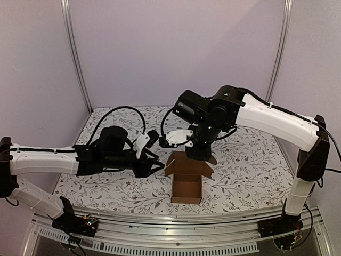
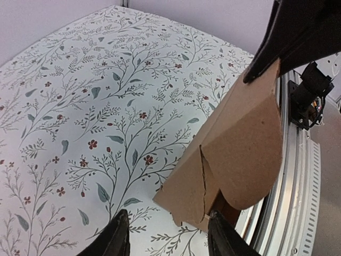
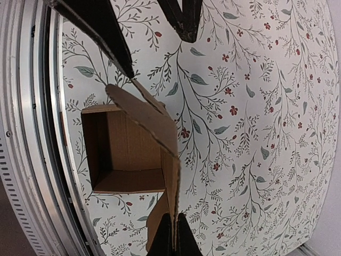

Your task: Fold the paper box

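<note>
The paper box (image 1: 186, 188) stands upright on the flowered table near the front edge, brown and plain, its top open and its flaps spread. My right gripper (image 1: 198, 154) reaches down from behind and is shut on the back flap (image 3: 173, 176), which stands up thin between its fingers (image 3: 175, 240). The open cavity (image 3: 128, 154) shows beside that flap. My left gripper (image 1: 158, 166) is open at the box's left side. In the left wrist view its fingertips (image 2: 168, 237) straddle the box's lower corner (image 2: 229, 160), the right fingertip (image 2: 219, 234) close against the cardboard edge.
An aluminium rail (image 1: 176, 216) runs along the table's front edge just before the box, and also shows in the wrist views (image 2: 298, 202) (image 3: 26, 160). Black cables (image 1: 125, 109) loop at the back left. The flowered cloth (image 1: 250, 160) spreads to the right and behind.
</note>
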Available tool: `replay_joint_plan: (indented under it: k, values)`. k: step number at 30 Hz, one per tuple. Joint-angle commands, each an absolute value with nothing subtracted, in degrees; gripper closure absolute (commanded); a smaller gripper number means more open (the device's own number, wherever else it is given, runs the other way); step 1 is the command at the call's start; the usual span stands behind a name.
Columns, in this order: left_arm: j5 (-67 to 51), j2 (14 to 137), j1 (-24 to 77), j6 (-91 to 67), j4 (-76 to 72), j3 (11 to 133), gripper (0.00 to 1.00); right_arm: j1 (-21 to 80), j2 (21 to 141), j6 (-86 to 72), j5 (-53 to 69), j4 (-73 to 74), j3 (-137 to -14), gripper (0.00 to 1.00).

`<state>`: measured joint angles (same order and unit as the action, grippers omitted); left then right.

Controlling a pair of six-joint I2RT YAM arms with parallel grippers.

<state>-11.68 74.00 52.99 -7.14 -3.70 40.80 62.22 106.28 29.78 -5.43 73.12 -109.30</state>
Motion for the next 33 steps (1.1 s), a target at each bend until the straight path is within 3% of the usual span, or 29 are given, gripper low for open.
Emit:
replay_joint_plan:
  k: [1, 5, 16, 33]
  values:
    - [-13.5, 76.5, 54.0, -5.4, -7.7, 41.1, 0.54, 61.7, 107.4, 28.2, -4.0, 73.1, -110.7, 1.00]
    - [-15.1, 79.1, 54.4, -5.8, -7.9, 42.1, 0.59, 61.6, 107.5, 27.7, -3.6, 72.6, -110.7, 1.00]
    - [-15.7, 80.3, 55.5, -5.7, -9.6, 42.5, 0.61, 61.4, 108.0, 26.5, -2.6, 72.8, -110.7, 1.00]
    - [-15.0, 84.2, 55.6, -4.9, -7.1, 44.7, 0.85, 61.3, 108.0, 25.8, -3.0, 72.6, -110.6, 1.00]
